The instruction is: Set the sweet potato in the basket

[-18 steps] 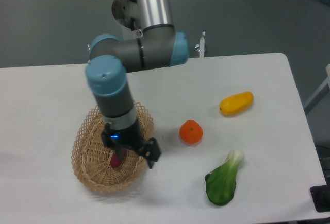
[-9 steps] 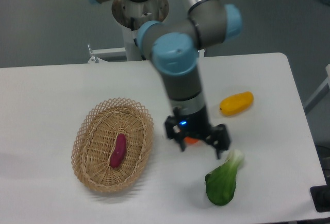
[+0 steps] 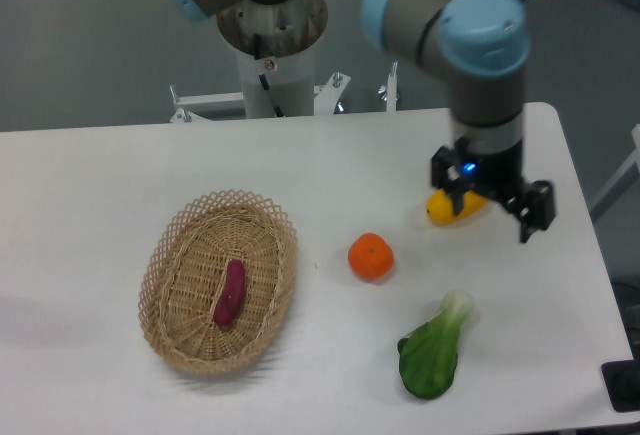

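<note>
The sweet potato lies inside the basket, on the woven floor a little toward the 4 o'clock side of centre. Its long axis runs nearly from 12 to 6 o'clock, the upper end tipped slightly toward 1. Nothing touches it but the wicker.

The gripper hangs well apart from it, over the right part of the table. From the gripper, the sweet potato lies toward 8 to 9 o'clock, with the orange fruit between the two. The jaws stand spread wide and hold nothing; the nearer finger reaches down on the 3 o'clock side, and the yellow oblong vegetable shows just behind and beside the claw, partly covered by it. Whether a finger touches that vegetable cannot be told.

Compared with half a second ago, the arm has swung from above the orange fruit and the bok choy out toward 2 o'clock, so the claw now sits over the yellow vegetable instead. A second ago it stood in the basket right at the tuber. The sweet potato, basket, orange fruit, yellow vegetable and bok choy have not shifted across these views.

Judged from how things lie, the placing is done: the tuber rests in the basket and the claw is free, so what remains seems only a retreat of the arm.
</note>
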Controlling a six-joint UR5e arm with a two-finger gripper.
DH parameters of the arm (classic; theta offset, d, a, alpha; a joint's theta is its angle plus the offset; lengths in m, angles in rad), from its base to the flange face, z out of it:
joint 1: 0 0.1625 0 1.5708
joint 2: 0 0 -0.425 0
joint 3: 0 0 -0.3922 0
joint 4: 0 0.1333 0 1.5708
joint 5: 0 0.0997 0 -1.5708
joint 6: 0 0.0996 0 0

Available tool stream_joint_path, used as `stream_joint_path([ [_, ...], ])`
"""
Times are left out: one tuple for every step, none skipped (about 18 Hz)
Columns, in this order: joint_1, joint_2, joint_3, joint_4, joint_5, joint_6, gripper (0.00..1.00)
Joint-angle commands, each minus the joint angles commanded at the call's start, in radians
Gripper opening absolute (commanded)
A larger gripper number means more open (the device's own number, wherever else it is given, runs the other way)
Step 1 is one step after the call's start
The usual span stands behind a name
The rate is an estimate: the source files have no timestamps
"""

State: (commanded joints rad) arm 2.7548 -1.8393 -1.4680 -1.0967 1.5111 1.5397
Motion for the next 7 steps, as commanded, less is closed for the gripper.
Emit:
stream_joint_path([
  [0.015, 0.003, 0.000, -0.017, 0.000, 0.038, 1.00],
  [0.031, 0.005, 0.000, -0.028, 0.000, 0.075, 1.00],
  [0.043, 0.011, 0.002, -0.034, -0.002, 0.101, 1.00],
  [0.048, 0.015, 0.002, -0.037, -0.003, 0.114, 1.00],
  [0.048, 0.015, 0.005, -0.037, -0.005, 0.118, 1.00],
  [0.048, 0.015, 0.005, -0.037, -0.003, 0.119, 1.00],
  [0.048, 0.015, 0.003, -0.037, -0.003, 0.119, 1.00],
])
